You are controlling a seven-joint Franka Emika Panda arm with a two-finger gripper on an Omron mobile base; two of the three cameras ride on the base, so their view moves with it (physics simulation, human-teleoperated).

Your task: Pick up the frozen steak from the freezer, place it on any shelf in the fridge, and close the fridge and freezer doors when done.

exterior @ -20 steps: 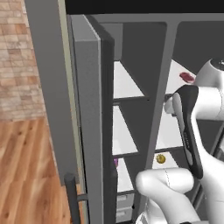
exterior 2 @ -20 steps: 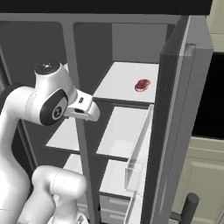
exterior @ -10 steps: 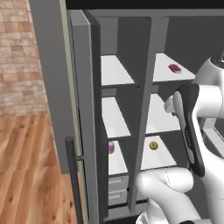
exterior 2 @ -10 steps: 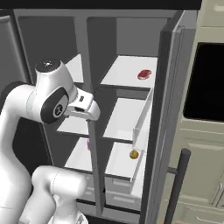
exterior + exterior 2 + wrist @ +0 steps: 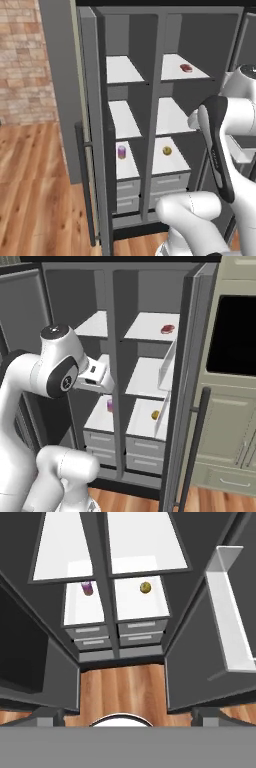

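The frozen steak (image 5: 186, 68) (image 5: 168, 329), a small red slab, lies on the top white shelf (image 5: 177, 64) (image 5: 150, 326) of the fridge, the wider right compartment. The freezer (image 5: 125, 100) (image 5: 95, 326) is the narrower left compartment. Both fridge and freezer doors stand open: the left one (image 5: 92, 150) and the right one (image 5: 192, 381) with pale inner bins (image 5: 230, 612). My gripper (image 5: 127, 716) is open and empty. It hangs in front of the middle shelves, well below the steak, and looks down at the drawers and floor.
A purple can (image 5: 121, 151) (image 5: 88, 588) stands on the lowest freezer shelf and a round yellow item (image 5: 167, 150) (image 5: 145, 587) on the lowest fridge shelf. Grey drawers (image 5: 117, 637) sit below. A cabinet with a black oven (image 5: 235, 331) stands right; a brick wall (image 5: 25, 60) left.
The whole picture has shifted and the refrigerator looks farther off and more head-on, so the base has moved. The steak stays on its shelf and the gripper stays open.
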